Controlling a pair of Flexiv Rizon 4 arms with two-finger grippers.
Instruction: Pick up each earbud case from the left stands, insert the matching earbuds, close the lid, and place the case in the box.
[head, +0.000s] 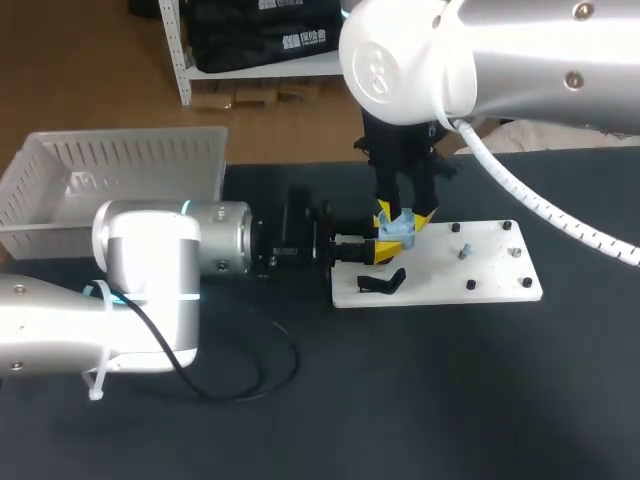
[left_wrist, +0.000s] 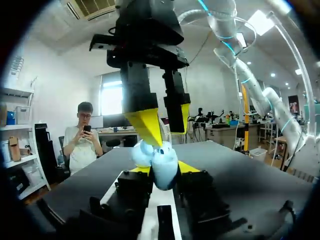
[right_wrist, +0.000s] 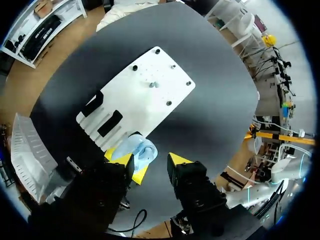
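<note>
Left gripper clamps the pale-blue earbud case (above the white board); right gripper hangs just over it, fingers apart.

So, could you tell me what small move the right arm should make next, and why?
Probably press a fingertip of the right gripper against the lid of the earbud case to swing it fully open. The left gripper clamps the case at the edge of the white plate, the right gripper is open, and an earbud seems to sit unpicked on the plate.
</note>
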